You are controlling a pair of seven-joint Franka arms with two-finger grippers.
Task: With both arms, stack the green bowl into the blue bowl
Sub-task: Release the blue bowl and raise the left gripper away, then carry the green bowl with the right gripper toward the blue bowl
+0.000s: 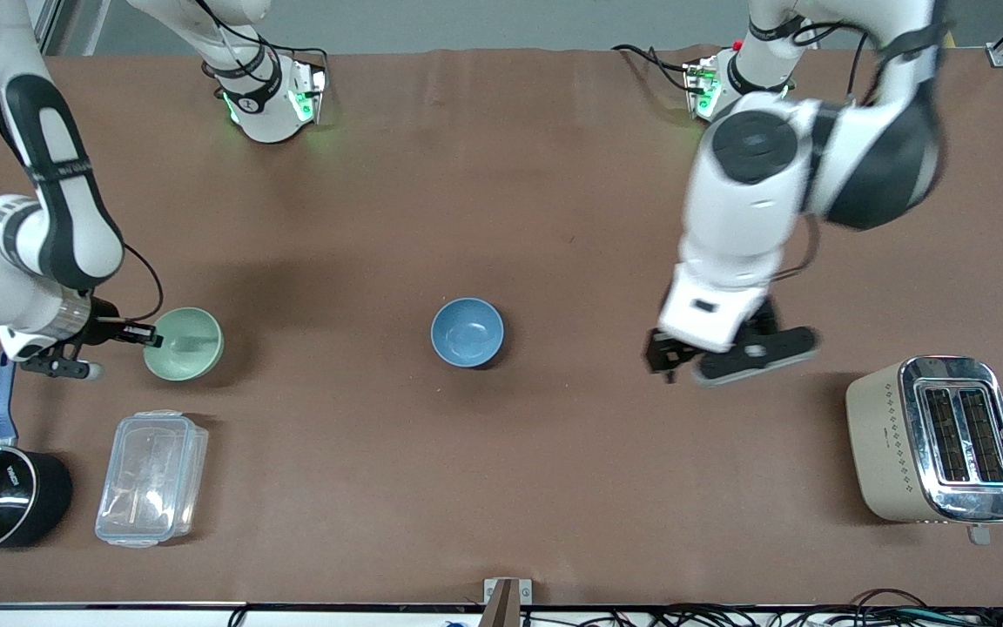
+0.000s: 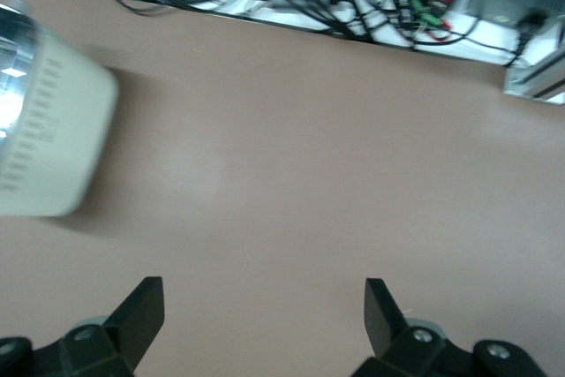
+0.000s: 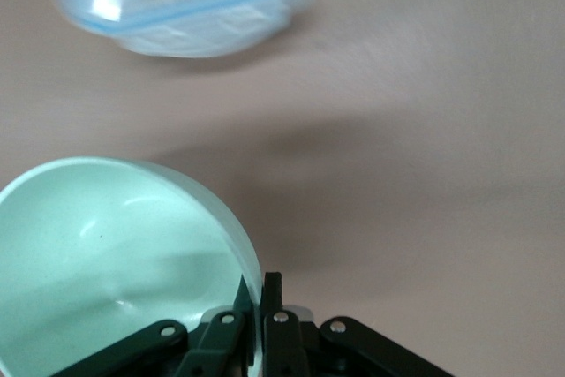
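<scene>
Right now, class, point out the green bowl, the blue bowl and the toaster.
green bowl (image 1: 185,345): front view, inside of the bowl.
blue bowl (image 1: 467,329): front view, middle of its inside.
toaster (image 1: 885,444): front view, beige side wall.

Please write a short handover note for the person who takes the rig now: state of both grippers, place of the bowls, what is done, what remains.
Right gripper: shut on the green bowl rim, at the right arm's end of the table.
Left gripper: open and empty, over bare table between the blue bowl and the toaster.
Blue bowl: mid-table, empty.
Done: green bowl gripped.
Left: carry it over and set it into the blue bowl.
</scene>
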